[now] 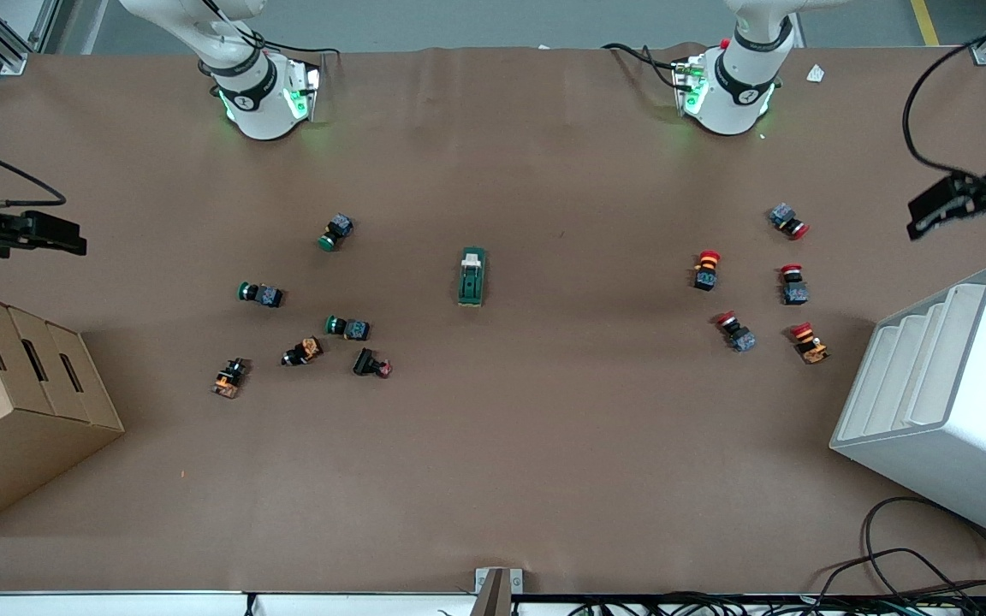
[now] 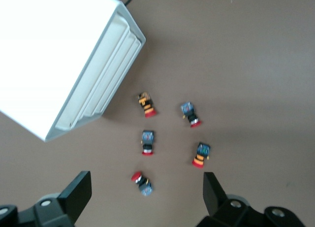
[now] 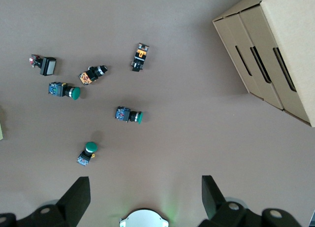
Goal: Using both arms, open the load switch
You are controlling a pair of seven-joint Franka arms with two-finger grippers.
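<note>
The load switch (image 1: 472, 276) is lying flat at the middle of the worktop (image 1: 493, 479), its long side running from the robots' edge toward the front camera's edge, with its cream toggle piece at the end nearer the robots' bases. It is not being touched by any finger and is well apart from both grippers.

The left gripper (image 1: 942, 208) is being held in the air at the left arm's end of the worktop, over its edge, above the white stepped box (image 1: 947, 402); its fingers (image 2: 78, 190) are spread wide with nothing between them. The right gripper (image 1: 44, 233) is being held at the right arm's end, over the edge above the cardboard box (image 1: 14, 402), its fingers (image 3: 76, 195) likewise spread wide and empty.

A cluster of red-capped push buttons (image 1: 754, 287) is lying between the switch and the white box, and green-capped and black push buttons (image 1: 309, 308) are scattered between the switch and the cardboard box. The worktop is covered in brown paper, and cables (image 1: 929, 565) are trailing at its corner nearest the front camera.
</note>
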